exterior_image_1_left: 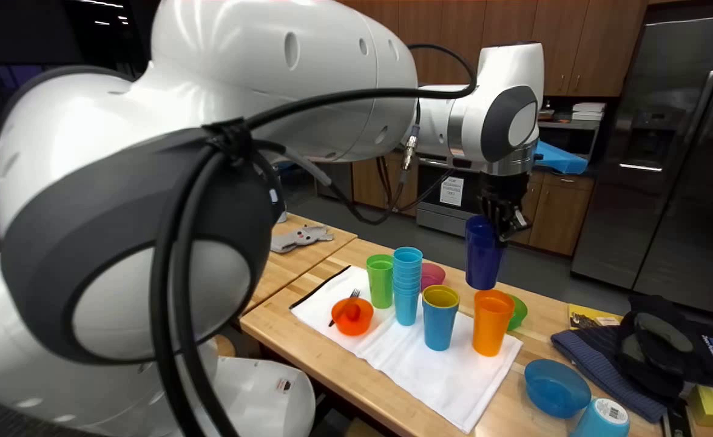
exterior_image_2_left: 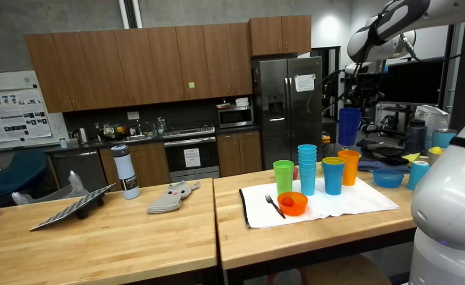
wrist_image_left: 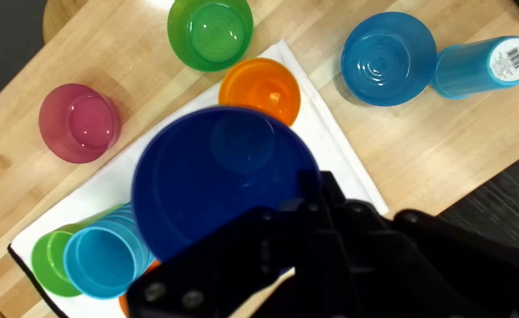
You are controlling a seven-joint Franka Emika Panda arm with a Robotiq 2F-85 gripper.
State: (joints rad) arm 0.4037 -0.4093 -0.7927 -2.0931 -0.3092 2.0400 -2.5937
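The dark blue cup [exterior_image_1_left: 482, 258] was held clamped by its rim in the fingers [wrist_image_left: 331, 189], its long axis hung nearly upright below them, while the orange cup [exterior_image_1_left: 491, 328] was seen roughly beneath the fingers on the white cloth [exterior_image_1_left: 441, 388].

Grey toy [exterior_image_2_left: 172, 197] near bottle [exterior_image_2_left: 126, 172] (upright, pale).

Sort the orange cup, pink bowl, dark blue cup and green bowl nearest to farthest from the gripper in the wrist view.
1. Dark blue cup: held at its rim by the gripper.
2. Orange cup: upper middle, partly behind that cup.
3. Green bowl: top edge, beyond the orange cup.
4. Pink bowl: left side.
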